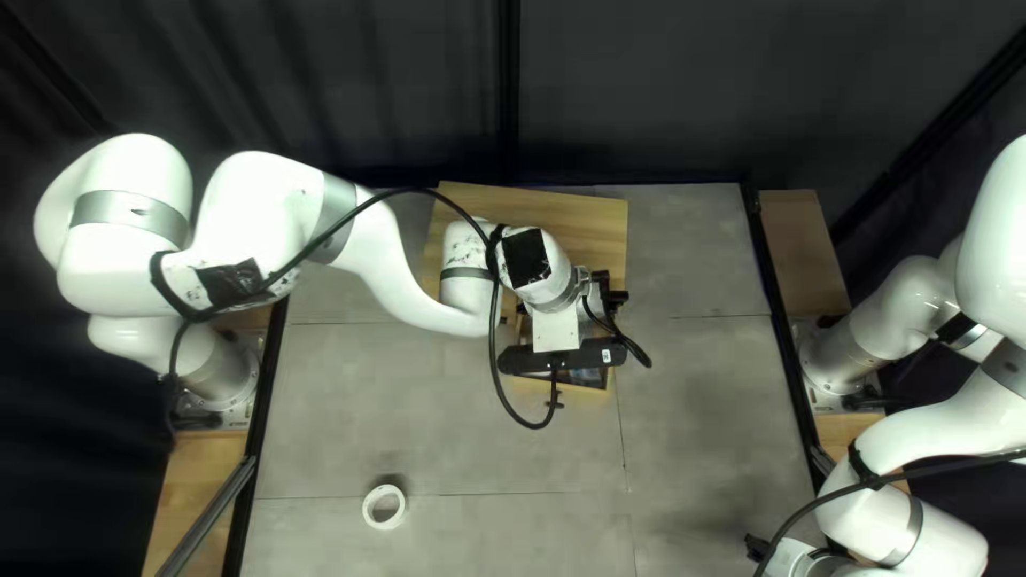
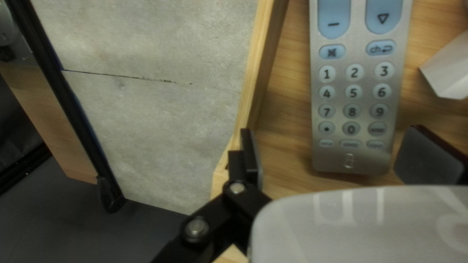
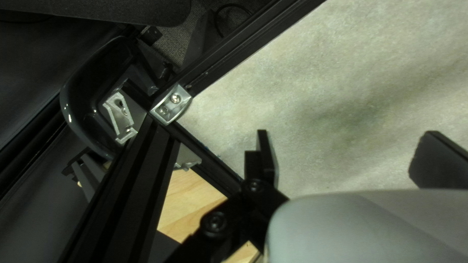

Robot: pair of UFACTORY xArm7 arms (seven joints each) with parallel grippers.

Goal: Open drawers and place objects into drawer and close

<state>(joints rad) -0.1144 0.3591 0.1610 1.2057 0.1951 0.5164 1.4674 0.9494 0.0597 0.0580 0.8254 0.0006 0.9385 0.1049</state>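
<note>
My left gripper hangs over the pulled-out drawer of the wooden cabinet in the top left view, its fingertips hidden. From the left wrist, the left gripper is open, one finger beside the drawer's side wall. A silver remote with blue buttons lies in the drawer, ahead of and between the fingers, with a gap on both sides. My right gripper is at the bottom right of the top left view; its wrist view shows the right gripper open, nothing between its fingers.
A white ring lies on the grey table near its front edge. Beside the remote in the drawer is a white angular object. Black frame rails and a metal corner bracket stand near my right gripper.
</note>
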